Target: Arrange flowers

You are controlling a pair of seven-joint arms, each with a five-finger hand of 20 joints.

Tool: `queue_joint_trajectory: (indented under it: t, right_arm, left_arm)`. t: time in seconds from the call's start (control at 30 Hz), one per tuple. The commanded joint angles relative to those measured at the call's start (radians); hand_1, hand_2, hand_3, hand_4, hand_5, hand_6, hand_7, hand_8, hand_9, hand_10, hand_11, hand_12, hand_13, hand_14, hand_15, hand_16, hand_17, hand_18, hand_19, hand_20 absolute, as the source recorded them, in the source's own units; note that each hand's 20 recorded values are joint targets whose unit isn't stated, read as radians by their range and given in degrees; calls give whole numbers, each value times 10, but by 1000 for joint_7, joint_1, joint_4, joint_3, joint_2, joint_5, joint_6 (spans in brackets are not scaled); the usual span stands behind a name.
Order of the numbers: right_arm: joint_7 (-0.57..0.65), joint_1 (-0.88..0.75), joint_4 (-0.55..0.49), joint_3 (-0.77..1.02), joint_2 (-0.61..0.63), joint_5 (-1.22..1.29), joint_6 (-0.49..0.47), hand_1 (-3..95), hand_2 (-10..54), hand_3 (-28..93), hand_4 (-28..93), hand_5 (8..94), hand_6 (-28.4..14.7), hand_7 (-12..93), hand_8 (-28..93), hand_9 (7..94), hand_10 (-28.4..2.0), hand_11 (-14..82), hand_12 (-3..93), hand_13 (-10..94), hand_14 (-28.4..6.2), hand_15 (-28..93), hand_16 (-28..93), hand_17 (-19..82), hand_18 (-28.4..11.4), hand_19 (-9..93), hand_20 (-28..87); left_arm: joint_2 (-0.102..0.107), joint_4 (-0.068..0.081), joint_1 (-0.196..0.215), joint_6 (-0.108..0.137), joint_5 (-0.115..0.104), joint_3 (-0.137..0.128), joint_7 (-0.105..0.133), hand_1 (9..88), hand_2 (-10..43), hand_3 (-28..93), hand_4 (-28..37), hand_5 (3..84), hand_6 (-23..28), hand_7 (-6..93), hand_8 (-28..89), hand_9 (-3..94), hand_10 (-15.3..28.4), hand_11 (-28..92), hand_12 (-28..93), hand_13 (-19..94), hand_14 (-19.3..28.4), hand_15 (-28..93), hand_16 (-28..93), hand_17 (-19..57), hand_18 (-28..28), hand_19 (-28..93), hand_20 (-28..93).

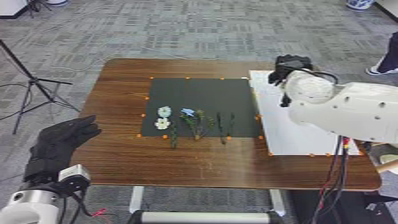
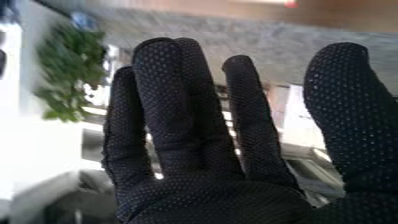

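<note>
On the desk's black mat: two pale blooms, one blue flower, slim green stems; right hand, fingers spread; left hand, fingers relaxed.

Tripod on carpet; leafy plant.

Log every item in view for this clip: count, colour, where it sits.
Table: one, brown wood, centre
Dark sheet: one, blackish green, mid-table
White sheet: one, right side
Orange markers: several, around both sheets
Pale blossoms: two, bluish and cream, dark sheet's left
Blue flower: one, right of them
Stems: several, green, lower dark sheet
Tripod: one, black, left floor
Leafy plant: one, green, beyond the right hand
Carpet: grey, floor
Arms: two, white, lower left and right
Left hand: one, black glove, left of table
Right hand: one, black glove, over white sheet's far end
</note>
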Motion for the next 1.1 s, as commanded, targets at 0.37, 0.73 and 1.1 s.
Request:
queue_joint_trajectory:
  t: [0.37, 0.73, 1.1]
  right_arm:
    - [24, -64, 65, -22, 46, -3, -8, 320, -46, 793, -262, 498, -21, 200, -155, 618, -183, 242, 155, 603, -144, 673, 148, 187, -253, 841, 88]
    - [31, -140, 93, 54, 67, -4, -26, 322, -46, 796, -263, 498, -19, 204, -157, 620, -182, 242, 154, 605, -142, 674, 148, 189, -252, 839, 93]
    - [20, -148, 105, 57, 35, -3, 2, 325, -45, 800, -265, 499, -18, 205, -157, 624, -178, 244, 154, 609, -140, 673, 148, 189, -251, 838, 98]
  left_arm:
    - [-2, 6, -21, -7, -9, 20, 14, 243, -13, 875, -220, 562, 133, 161, -106, 470, 206, 378, 126, 335, 237, 563, -91, -57, 178, 433, 134]
    - [-12, 9, -30, -6, -13, 23, 12, 244, -12, 875, -220, 562, 133, 161, -106, 471, 206, 379, 126, 335, 236, 563, -90, -56, 178, 432, 134]
    - [-13, 17, -54, -14, -9, 35, 7, 242, -12, 876, -221, 563, 133, 161, -107, 472, 207, 380, 125, 336, 237, 564, -91, -56, 178, 432, 134]
